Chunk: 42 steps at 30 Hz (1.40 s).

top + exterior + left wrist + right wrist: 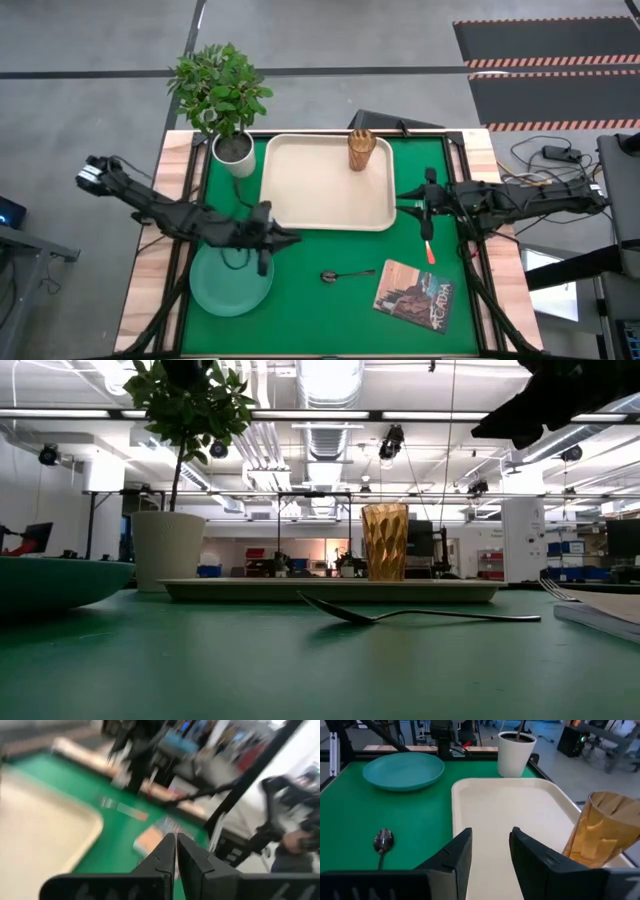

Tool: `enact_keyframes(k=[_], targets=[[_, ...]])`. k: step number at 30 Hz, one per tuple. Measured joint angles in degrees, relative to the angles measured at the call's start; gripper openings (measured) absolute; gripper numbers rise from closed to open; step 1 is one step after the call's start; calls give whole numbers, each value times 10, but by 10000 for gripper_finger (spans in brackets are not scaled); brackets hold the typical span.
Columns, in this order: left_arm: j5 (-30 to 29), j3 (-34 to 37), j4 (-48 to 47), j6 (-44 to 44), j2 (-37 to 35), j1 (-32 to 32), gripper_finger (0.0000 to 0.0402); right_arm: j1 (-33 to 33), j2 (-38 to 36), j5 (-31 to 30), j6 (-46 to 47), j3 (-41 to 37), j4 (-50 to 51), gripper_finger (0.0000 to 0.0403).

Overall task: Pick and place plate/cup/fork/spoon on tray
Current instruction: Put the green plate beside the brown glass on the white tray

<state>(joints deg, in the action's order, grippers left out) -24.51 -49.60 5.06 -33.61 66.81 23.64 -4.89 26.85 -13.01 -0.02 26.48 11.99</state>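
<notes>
The cream tray lies at the table's far middle, and the amber ribbed cup stands upright on its far right corner. The teal plate rests flat on the green mat at the near left. The dark spoon lies on the mat near the tray's front edge. The orange-handled fork lies on the mat right of the tray, below my right arm. My left gripper is shut and empty, between the plate and the tray's near left corner. My right gripper is open and empty, at the tray's right edge.
A white plant pot stands at the tray's far left corner. A brown-covered book lies at the near right. The green mat ends in wooden borders left and right. The mat between the plate and the spoon is bare.
</notes>
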Motion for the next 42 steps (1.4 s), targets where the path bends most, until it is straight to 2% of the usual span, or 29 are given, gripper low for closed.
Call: enact_keyframes(k=[7, 12, 16, 19, 26, 33, 42], targets=[[30, -157, -341, -234, 95, -1, 0, 0, -3, 0, -29, 0, 1, 121], [140, -227, -494, -384, 176, -5, 0, 0, -3, 0, -44, 0, 1, 121], [259, -240, -512, -516, 231, 11, 0, 0, -3, 0, -46, 0, 1, 121], [302, -256, -505, -593, 271, 50, 0, 0, -3, 0, -51, 0, 1, 121], [291, -261, -525, -695, 337, 109, 0, 0, -3, 0, -51, 0, 2, 121], [266, -260, -619, -707, 355, 121, 0, 0, -3, 0, -35, 0, 1, 121], [240, -259, -625, -691, 349, 121, 2, 0, -3, 10, -13, 0, 3, 121]])
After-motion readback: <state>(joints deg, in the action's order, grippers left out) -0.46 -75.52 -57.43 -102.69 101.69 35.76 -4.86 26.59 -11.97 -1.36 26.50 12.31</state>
